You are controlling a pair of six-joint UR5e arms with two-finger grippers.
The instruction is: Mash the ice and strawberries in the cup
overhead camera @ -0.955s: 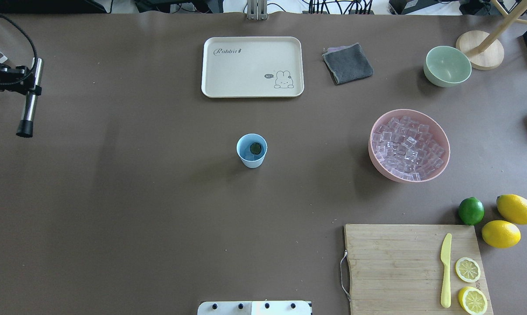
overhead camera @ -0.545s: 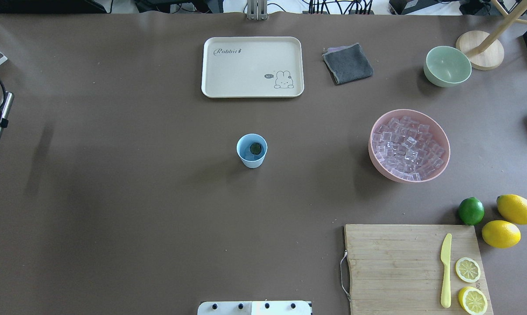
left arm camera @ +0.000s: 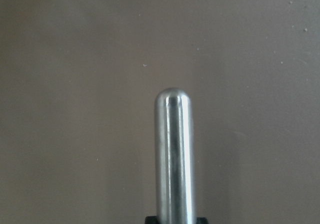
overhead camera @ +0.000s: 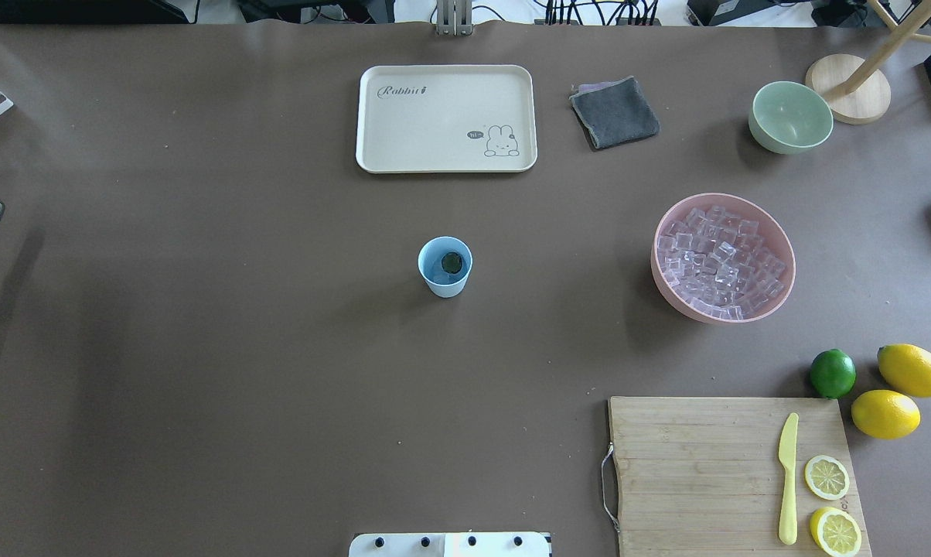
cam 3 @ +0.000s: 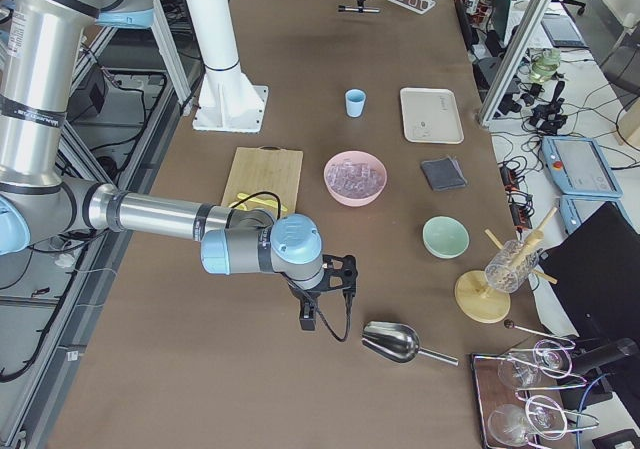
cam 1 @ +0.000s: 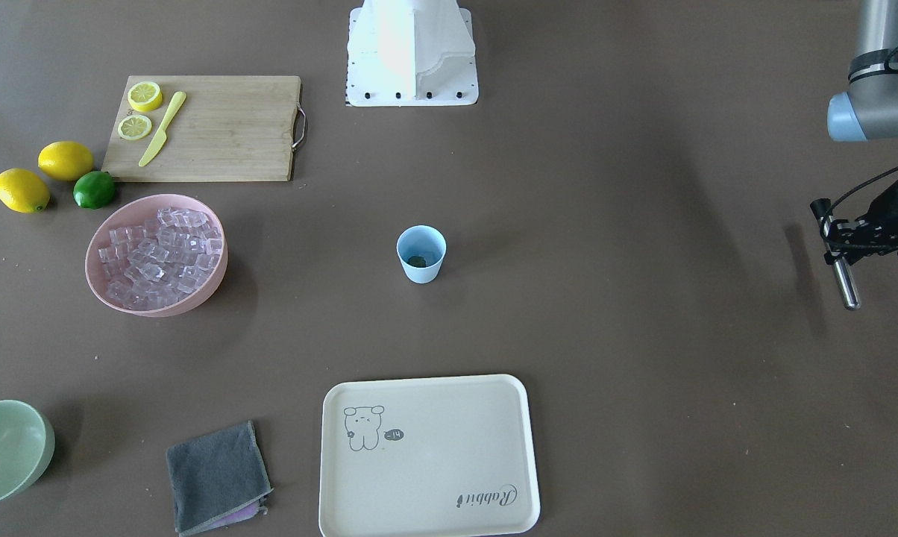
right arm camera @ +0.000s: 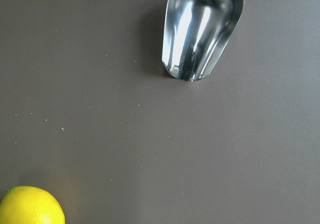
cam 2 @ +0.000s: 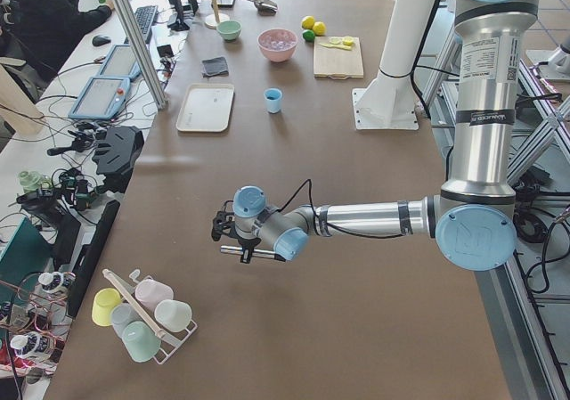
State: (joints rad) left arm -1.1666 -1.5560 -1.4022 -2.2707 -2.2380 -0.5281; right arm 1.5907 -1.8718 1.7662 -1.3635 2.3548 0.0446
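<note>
The pale-blue cup point(overhead camera: 445, 267) stands upright at mid-table, also in the front view point(cam 1: 421, 255). A small dark-green lump point(overhead camera: 451, 262) lies in it; no red shows, so I cannot tell whether it is the strawberry. The ice point(overhead camera: 719, 259) fills the pink bowl point(overhead camera: 661, 280) to the cup's right. My left gripper point(cam 1: 837, 245) is far left of the cup, above the table, shut on a metal rod point(cam 1: 844, 283), which also shows in the left wrist view point(left arm camera: 172, 154). My right gripper point(cam 3: 318, 294) shows only in the right side view, near a metal scoop point(right arm camera: 202, 29); it is open.
A cream tray point(overhead camera: 446, 117), a grey cloth point(overhead camera: 614, 112) and a green bowl point(overhead camera: 790, 116) lie at the far side. A cutting board point(overhead camera: 697, 472) holds a yellow knife and lemon slices. A lime point(overhead camera: 832, 373) and two lemons lie beside it. A cup rack point(cam 2: 142, 315) stands at the table's left end.
My left gripper with the metal rod has moved left and toward the robot, almost out of the overhead view. The cup and bowl have not moved.
</note>
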